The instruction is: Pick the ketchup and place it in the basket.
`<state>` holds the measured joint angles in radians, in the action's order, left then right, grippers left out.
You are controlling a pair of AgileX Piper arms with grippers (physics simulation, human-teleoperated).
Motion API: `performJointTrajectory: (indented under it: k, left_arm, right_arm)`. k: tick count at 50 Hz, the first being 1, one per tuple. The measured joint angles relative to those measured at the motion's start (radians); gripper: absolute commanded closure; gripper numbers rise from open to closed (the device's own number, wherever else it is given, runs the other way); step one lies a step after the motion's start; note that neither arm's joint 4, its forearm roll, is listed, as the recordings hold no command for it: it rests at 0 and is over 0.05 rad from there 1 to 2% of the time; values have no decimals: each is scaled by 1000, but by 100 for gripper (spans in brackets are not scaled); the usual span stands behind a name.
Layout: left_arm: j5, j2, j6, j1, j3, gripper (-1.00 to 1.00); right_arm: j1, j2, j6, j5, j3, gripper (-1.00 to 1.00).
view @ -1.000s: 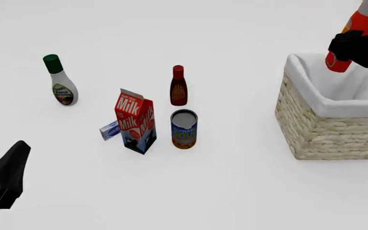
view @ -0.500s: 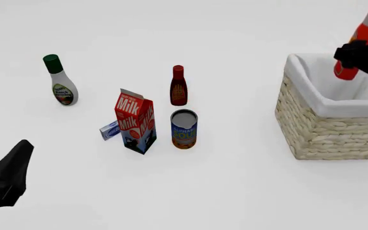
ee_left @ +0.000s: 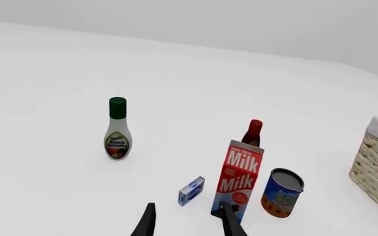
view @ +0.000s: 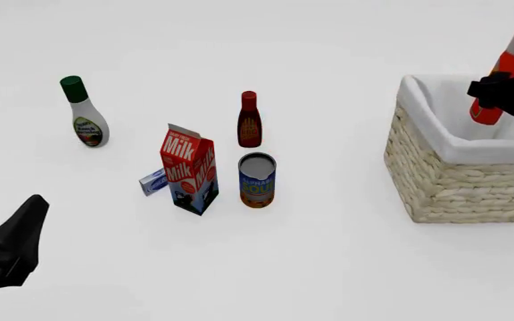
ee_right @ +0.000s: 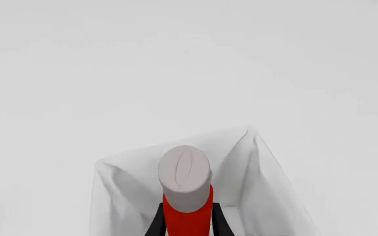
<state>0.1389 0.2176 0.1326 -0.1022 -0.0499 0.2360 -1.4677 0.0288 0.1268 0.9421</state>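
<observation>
The ketchup [view: 494, 90], a red-orange bottle with a white cap, hangs tilted over the open top of the basket [view: 458, 175] at the right side of the front view. My right gripper [view: 505, 90] is shut on its body. In the right wrist view the ketchup [ee_right: 186, 196] sits between the black fingers [ee_right: 156, 223], cap toward the camera, with the white-lined basket [ee_right: 110, 182] below. My left gripper [view: 3, 234] stands open at the near left, holding nothing, and its fingertips [ee_left: 146, 223] show in the left wrist view.
In the middle stand a milk carton [view: 188, 168], a soup can [view: 257, 180], a maroon bottle with a red cap [view: 249, 120] and a small blue box [view: 153, 181]. A white bottle with a green cap [view: 85, 112] stands at the far left.
My right gripper has carried the ketchup to the right and slightly down, further over the basket's inside. The left gripper has barely shifted.
</observation>
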Motion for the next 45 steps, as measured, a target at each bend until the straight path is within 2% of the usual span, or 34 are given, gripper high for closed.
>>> performJointTrajectory:
  k: [38, 39, 45]
  left_arm:
    - [36, 38, 10, 5, 5, -100]
    - [37, 38, 10, 5, 5, -100]
    - [37, 38, 11, 6, 6, -100]
  right_arm:
    - [40, -148, -12, 43, 28, 100]
    - [41, -150, -14, 43, 29, -100]
    - [36, -151, -12, 44, 30, -100]
